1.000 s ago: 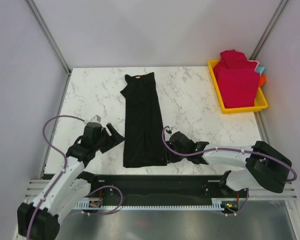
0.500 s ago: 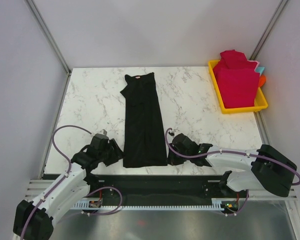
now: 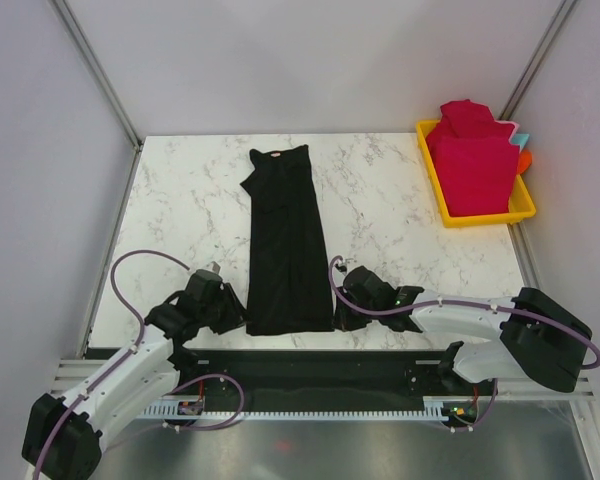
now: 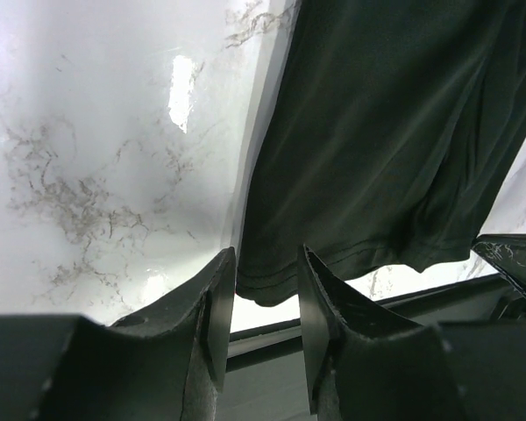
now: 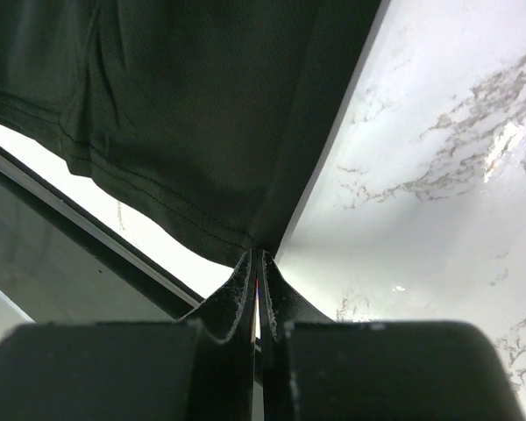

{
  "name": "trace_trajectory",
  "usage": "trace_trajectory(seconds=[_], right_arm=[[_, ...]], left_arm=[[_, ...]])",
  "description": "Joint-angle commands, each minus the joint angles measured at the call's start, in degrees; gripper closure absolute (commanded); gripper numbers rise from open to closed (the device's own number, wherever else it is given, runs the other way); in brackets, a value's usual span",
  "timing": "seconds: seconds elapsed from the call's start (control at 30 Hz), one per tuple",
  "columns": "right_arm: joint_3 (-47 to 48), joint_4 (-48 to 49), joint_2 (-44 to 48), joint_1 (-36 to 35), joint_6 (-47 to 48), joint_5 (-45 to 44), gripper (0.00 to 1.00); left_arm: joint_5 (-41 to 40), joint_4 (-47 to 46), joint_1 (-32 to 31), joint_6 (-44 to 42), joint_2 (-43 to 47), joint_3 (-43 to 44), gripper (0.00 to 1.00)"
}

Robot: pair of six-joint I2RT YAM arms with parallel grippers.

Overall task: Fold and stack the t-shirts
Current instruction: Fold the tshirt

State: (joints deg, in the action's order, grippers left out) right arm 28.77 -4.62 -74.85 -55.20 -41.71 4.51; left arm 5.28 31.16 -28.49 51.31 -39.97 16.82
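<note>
The black t-shirt lies folded into a long strip down the middle of the marble table, collar at the far end. My left gripper is open at the strip's near-left hem corner; in the left wrist view the gripper has that corner of the shirt just ahead of its two fingers. My right gripper is at the near-right hem corner. In the right wrist view the gripper is shut, its tips pinching the corner of the shirt. Crimson-red t-shirts sit piled at the far right.
The red shirts lie in a yellow tray at the table's far right edge. The table's near edge and a black rail run just below the shirt's hem. Grey walls close in the left, far and right sides.
My left gripper has moved right and nearer, up to the shirt's near-left corner. My right gripper has shifted slightly onto the near-right corner. The shirt has not moved.
</note>
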Motion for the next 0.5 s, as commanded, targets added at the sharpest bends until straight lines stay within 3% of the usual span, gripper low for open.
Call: trace_trajectory(seconds=[0.0,0.47], right_arm=[[2.4,0.4,1.2,-0.3,0.9,0.5,0.93],[4.4,-0.6,0.5,-0.3,1.9,0.5,0.92]], left_arm=[[1.2,-0.7,-0.2,2.0,0.2,0.2,0.58],[3.4,-2.6,-0.4,-0.1,-6.6,1.6,0.6]])
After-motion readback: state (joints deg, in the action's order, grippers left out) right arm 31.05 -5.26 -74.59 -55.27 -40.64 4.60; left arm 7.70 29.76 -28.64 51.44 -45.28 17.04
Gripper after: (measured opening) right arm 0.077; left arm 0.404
